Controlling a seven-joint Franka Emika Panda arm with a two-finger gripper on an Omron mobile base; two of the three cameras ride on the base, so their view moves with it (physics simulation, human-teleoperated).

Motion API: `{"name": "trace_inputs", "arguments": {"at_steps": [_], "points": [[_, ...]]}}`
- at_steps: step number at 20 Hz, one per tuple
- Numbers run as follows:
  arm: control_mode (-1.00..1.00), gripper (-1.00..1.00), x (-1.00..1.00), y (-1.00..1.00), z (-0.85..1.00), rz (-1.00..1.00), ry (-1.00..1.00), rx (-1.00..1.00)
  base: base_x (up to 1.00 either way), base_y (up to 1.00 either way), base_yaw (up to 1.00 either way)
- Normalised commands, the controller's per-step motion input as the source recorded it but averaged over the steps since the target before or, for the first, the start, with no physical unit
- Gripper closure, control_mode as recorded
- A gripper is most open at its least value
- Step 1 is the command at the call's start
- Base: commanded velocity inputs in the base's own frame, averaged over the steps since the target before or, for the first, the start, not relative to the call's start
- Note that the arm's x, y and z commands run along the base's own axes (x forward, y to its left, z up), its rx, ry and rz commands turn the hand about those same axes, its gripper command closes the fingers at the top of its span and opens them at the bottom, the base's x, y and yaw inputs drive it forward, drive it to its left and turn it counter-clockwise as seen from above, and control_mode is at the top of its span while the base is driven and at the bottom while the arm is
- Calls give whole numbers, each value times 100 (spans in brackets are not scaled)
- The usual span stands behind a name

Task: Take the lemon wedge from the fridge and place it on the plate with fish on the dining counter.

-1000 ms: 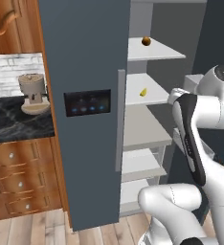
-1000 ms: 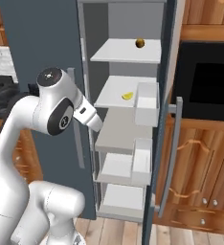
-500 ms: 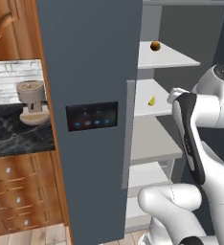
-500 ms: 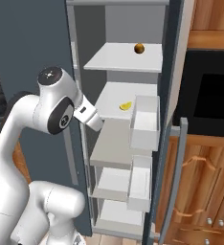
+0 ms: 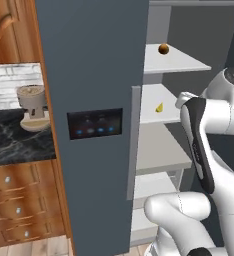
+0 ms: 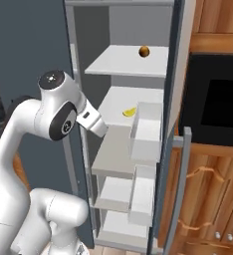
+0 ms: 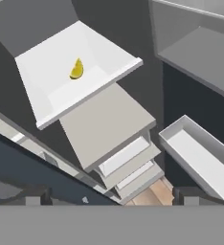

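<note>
- One lemon wedge (image 7: pixel 76 70) lies alone on the second white shelf (image 6: pixel 119 102) of the fridge (image 5: pixel 94 75), whose right door stands open.
- One small brown ball (image 6: pixel 144 51) sits on the shelf above it.
- Two white door bins (image 6: pixel 147 129) hang on the open door, stacked one above the other.
- One tool (image 7: pixel 109 194) hangs in front of the shelves, holding nothing; its tips are well apart.
- One beige appliance (image 5: pixel 33 106) stands on the black marble table (image 5: pixel 14 142) left of the fridge.

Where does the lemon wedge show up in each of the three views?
Left base view: lemon wedge on the second white shelf, right of centre.
Right base view: centre, same shelf.
Hand view: upper left.
Shared landmark: the brown ball on the shelf above, in both base views.
</note>
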Motion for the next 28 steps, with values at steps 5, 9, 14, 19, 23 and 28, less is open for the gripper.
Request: {"name": "trace_inputs", "arguments": {"at_steps": [5, 9, 14, 19, 23, 28], "points": [[100, -100, 0, 0, 0, 0, 0, 0, 45, -9, 1], [100, -100, 0, 0, 0, 0, 0, 0, 22, -32, 0], [100, -100, 0, 0, 0, 0, 0, 0, 13, -45, 0], [100, -100, 0, 0, 0, 0, 0, 0, 34, -12, 0], [100, -100, 0, 0, 0, 0, 0, 0, 66, 6, 0], [100, -100, 0, 0, 0, 0, 0, 0, 57, 11, 0]]}}
